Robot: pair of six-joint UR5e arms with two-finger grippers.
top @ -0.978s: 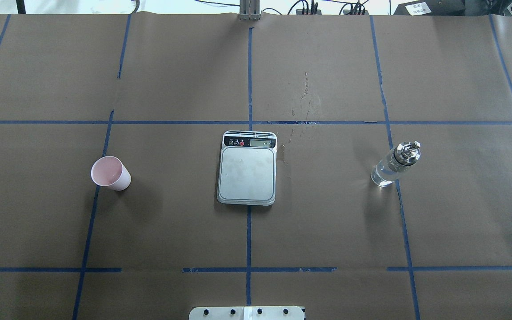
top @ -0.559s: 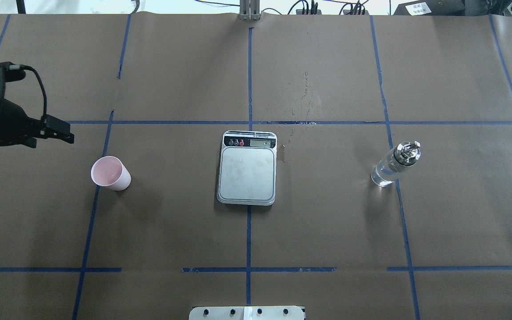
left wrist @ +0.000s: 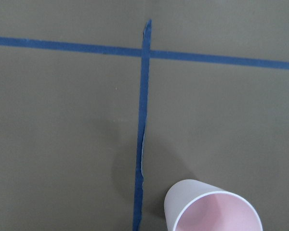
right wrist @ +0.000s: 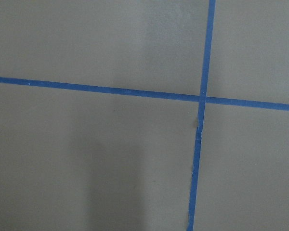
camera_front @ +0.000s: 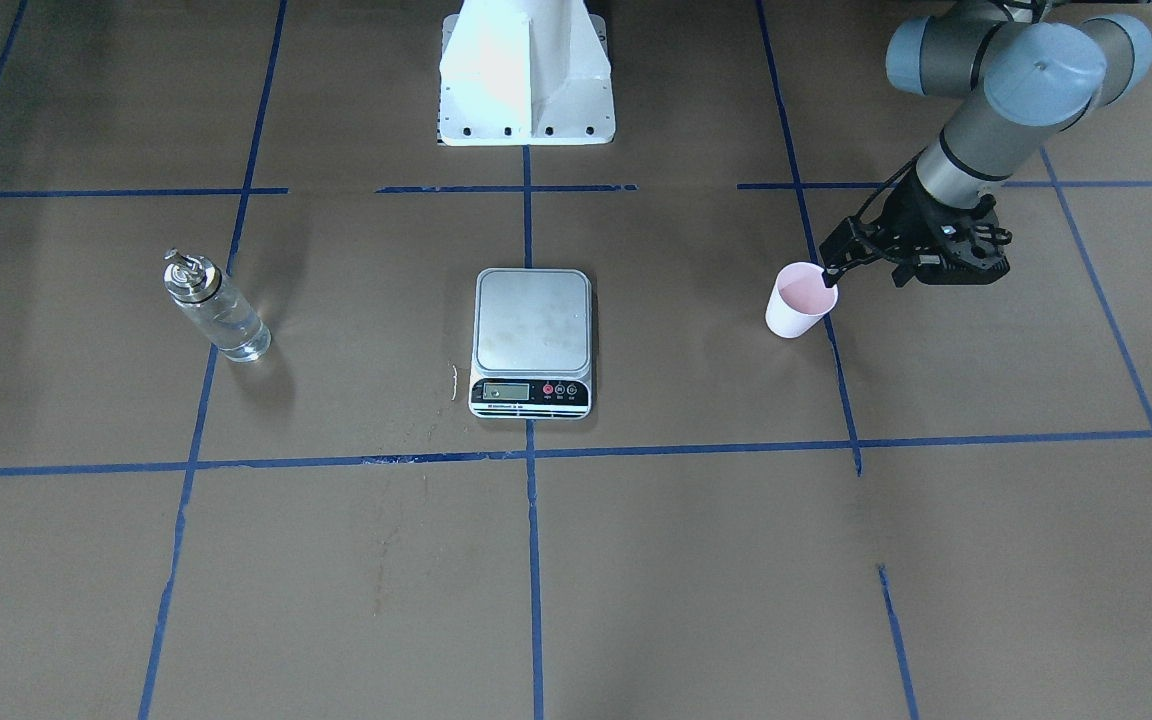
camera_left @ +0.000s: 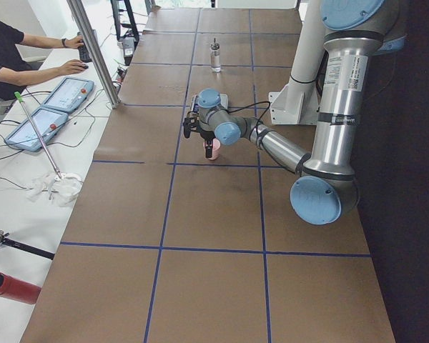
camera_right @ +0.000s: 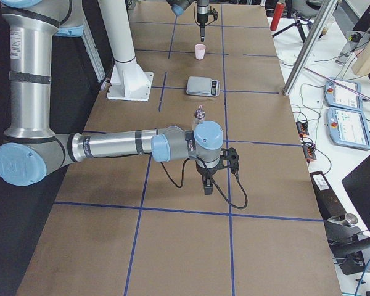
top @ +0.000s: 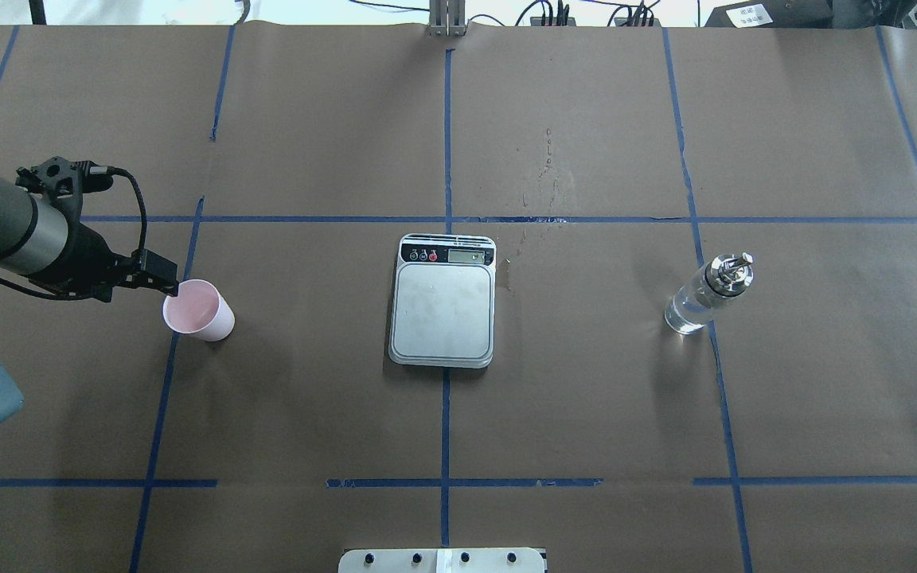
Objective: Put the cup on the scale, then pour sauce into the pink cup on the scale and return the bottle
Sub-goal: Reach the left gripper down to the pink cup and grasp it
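The left gripper (top: 160, 283) is now at the cup's (top: 197, 310) rim, on the side of the cup that faces away from the scale (top: 443, 310). A second ago only a sliver of it showed at the edge of the overhead view. Since then the left arm has swung in across the bench (top: 586, 414) and come level with the cup. Its tip overlaps the rim in both the overhead and the front-facing view, but I cannot tell whether it touches the cup or is still a little above it. The fingers are apart, though the left wrist camera shows no fingers, only the cup's pink mouth at the bottom of its view.

The cup has not moved. It stands upright and empty, well apart from the scale on the robot's left side. The scale's platform is bare. The bottle (top: 701, 298) stands upright and untouched, well apart from the scale on the opposite side, with the sauce (top: 685, 312) clear inside the glass.

The right gripper (camera_right: 205, 185) hangs high over the bench, farther out from the scale than the bottle. It shows in the side view only, so its state cannot be judged.

This looks like the close of the reach, with the grasp on the cup not yet made.
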